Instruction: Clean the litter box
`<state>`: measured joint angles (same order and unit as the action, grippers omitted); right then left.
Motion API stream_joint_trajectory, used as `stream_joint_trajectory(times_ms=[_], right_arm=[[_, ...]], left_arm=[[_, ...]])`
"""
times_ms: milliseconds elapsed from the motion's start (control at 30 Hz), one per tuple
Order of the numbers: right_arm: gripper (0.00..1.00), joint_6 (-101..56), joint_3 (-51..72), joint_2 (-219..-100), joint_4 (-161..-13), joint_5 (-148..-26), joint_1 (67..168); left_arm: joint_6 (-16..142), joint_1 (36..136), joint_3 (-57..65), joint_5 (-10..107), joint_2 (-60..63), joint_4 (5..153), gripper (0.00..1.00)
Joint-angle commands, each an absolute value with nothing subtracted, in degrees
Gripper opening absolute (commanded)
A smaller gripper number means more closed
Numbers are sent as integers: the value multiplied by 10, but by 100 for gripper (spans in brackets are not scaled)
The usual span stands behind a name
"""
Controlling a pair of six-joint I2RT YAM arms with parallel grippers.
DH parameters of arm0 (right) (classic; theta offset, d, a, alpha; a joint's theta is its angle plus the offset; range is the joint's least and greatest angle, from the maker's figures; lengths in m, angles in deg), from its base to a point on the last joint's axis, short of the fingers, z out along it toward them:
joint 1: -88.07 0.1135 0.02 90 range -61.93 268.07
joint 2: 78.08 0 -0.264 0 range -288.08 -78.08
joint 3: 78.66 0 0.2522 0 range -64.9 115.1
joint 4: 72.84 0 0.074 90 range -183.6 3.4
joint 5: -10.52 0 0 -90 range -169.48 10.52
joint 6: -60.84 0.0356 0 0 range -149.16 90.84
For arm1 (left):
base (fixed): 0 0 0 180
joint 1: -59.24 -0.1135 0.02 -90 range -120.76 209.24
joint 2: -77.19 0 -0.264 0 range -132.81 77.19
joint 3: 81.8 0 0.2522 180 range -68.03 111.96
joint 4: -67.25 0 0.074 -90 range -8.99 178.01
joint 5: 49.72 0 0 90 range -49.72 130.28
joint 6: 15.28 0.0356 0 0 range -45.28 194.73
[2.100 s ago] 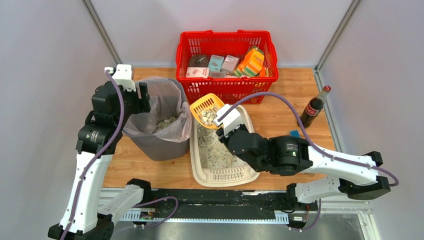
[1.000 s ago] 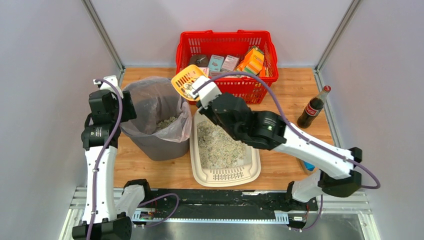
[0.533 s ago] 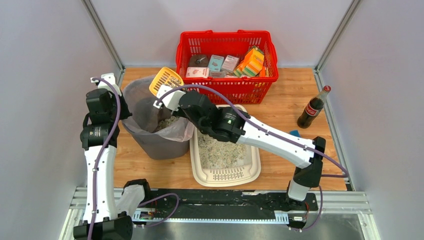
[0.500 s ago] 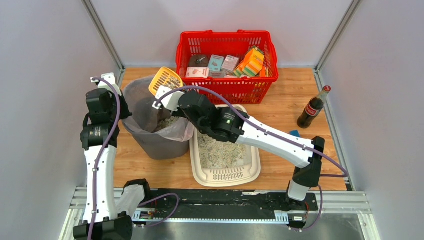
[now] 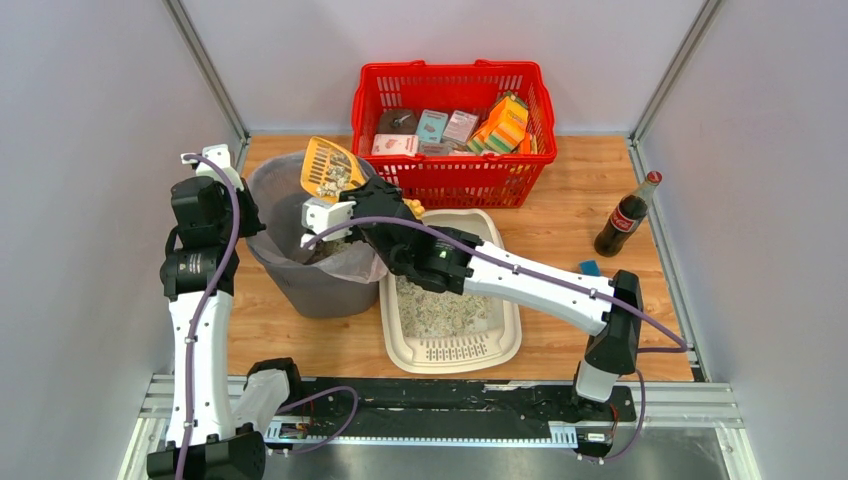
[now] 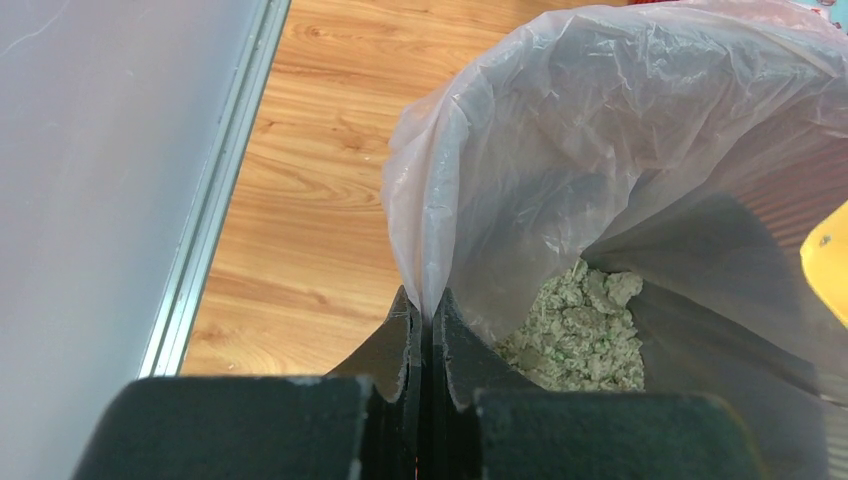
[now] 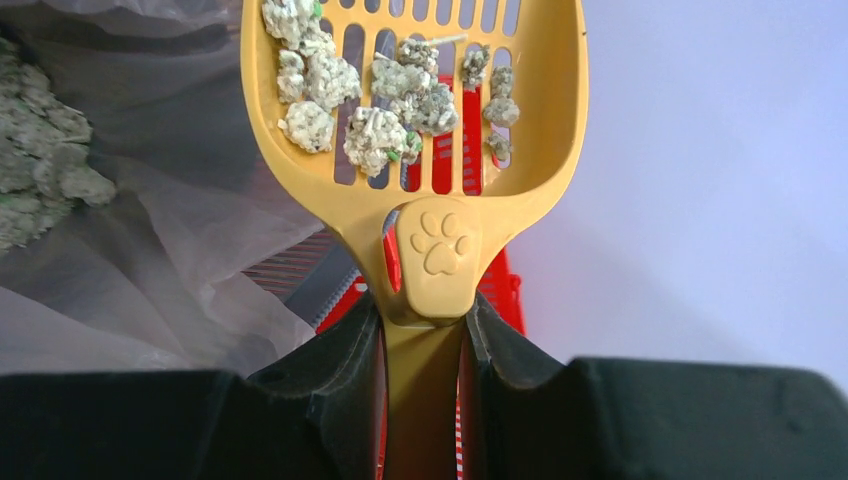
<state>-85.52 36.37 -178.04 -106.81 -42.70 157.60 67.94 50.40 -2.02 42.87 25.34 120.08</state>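
The cream litter box [image 5: 498, 345] lies in the middle of the table, with granules inside and its grate at the near end. My right gripper [image 5: 383, 203] [image 7: 423, 315] is shut on the handle of a yellow slotted scoop [image 5: 328, 170] [image 7: 440, 245]. The scoop carries grey-white clumps [image 7: 375, 135] and hangs tilted over the grey bin [image 5: 310, 285]. My left gripper [image 5: 247, 215] [image 6: 425, 312] is shut on the left rim of the bin's clear bag [image 6: 600, 150]. More clumps [image 6: 580, 335] lie at the bottom of the bag.
A red mesh basket [image 5: 450, 175] with several boxes stands at the back, just behind the litter box. A cola bottle [image 5: 628, 215] stands at the right, with a small blue thing [image 5: 588, 267] near it. Walls close in the left, back and right sides.
My right arm swung the loaded scoop left from above the litter box to over the bin and tipped it. My left gripper closed on the bag's rim.
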Motion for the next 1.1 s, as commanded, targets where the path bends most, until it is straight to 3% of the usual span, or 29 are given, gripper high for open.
stream_joint_trajectory(times_ms=[0, 300, 733, 1067], right_arm=[[0, -946, 345, -1749, -974, -411, 1575], [0, -1168, 239, -1742, -796, -381, 1578], [0, -1451, 129, -1759, -486, -430, 1579], [0, -1543, 99, -1768, -440, -443, 1581]], left_arm=[[670, 505, -34, 465, 250, 1208, 0], [666, 505, -40, 474, 248, 1207, 0], [668, 505, -40, 482, 244, 1207, 0], [669, 505, -40, 484, 243, 1207, 0]])
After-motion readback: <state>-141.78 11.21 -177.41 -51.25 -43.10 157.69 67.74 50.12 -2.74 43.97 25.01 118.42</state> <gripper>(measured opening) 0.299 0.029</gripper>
